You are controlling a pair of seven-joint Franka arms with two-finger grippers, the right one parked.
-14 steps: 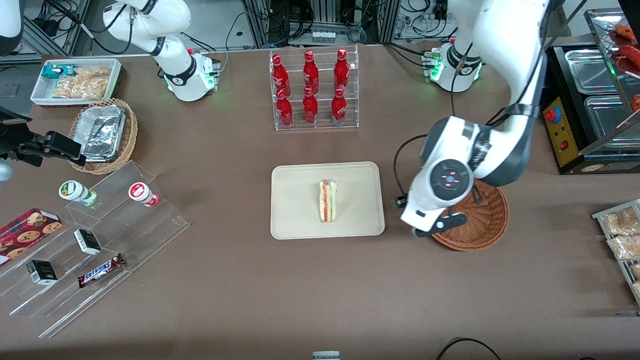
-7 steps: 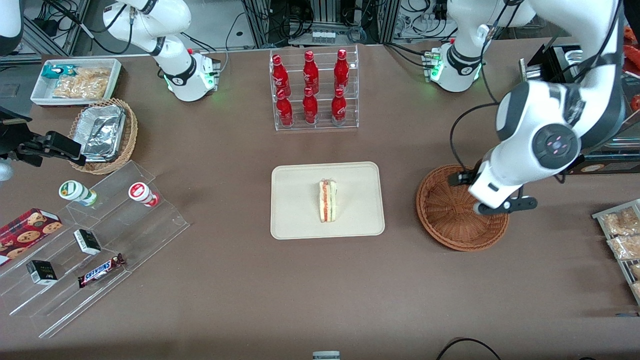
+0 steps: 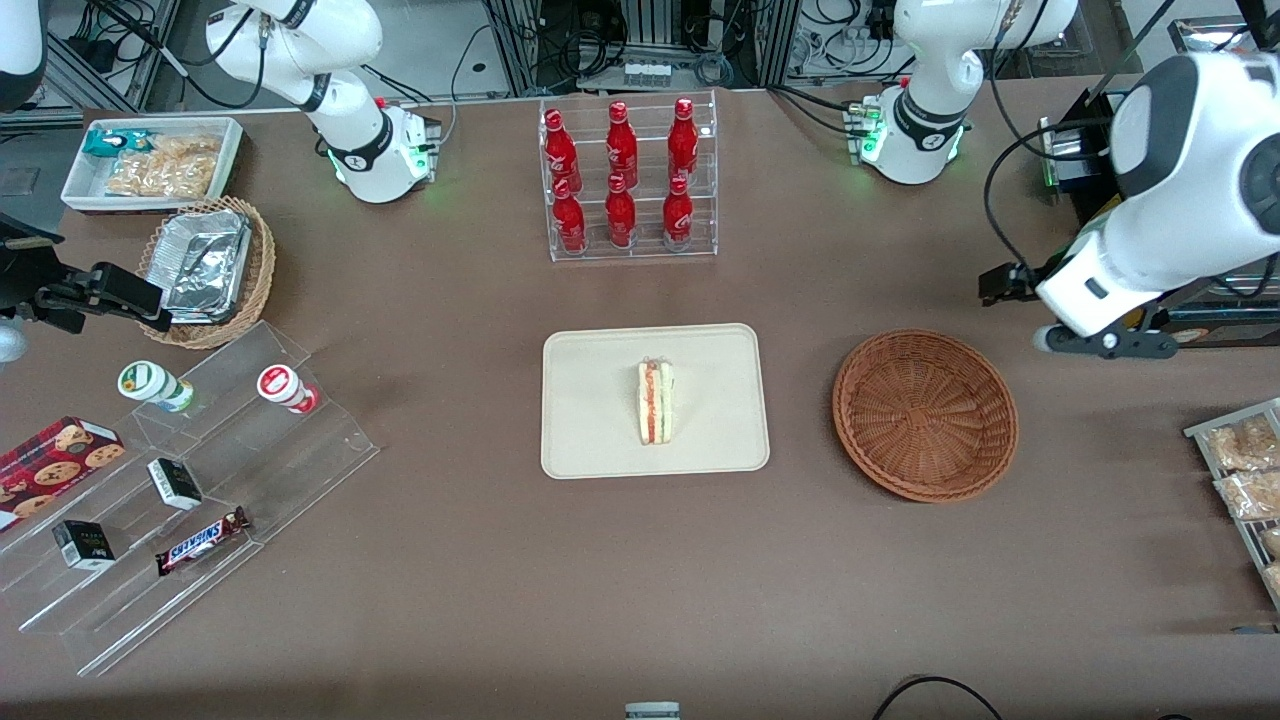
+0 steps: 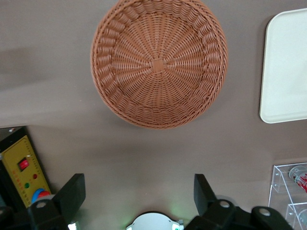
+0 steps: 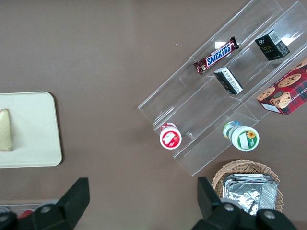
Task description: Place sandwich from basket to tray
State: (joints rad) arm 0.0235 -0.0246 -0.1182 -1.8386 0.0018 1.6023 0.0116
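We note a clear rack [image 3: 629, 180] holding six red bottles [image 3: 621, 170], standing on the brown desk [image 3: 450, 560] farther from the front camera than the desk's middle. Toward the parked arm's end lie a white bin of snack packets [image 3: 152, 163], a tan wicker basket with foil containers [image 3: 206, 268], and a clear stepped display [image 3: 190, 490]. On it we see two small cups [image 3: 287, 388], a cookie box [image 3: 52, 457], two dark small boxes [image 3: 174, 482] and a Snickers bar [image 3: 203, 540].

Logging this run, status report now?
Gripper open, empty, raised toward working arm's end, clear of basket. Sandwich resting on tray. Basket empty. Nothing in the way.
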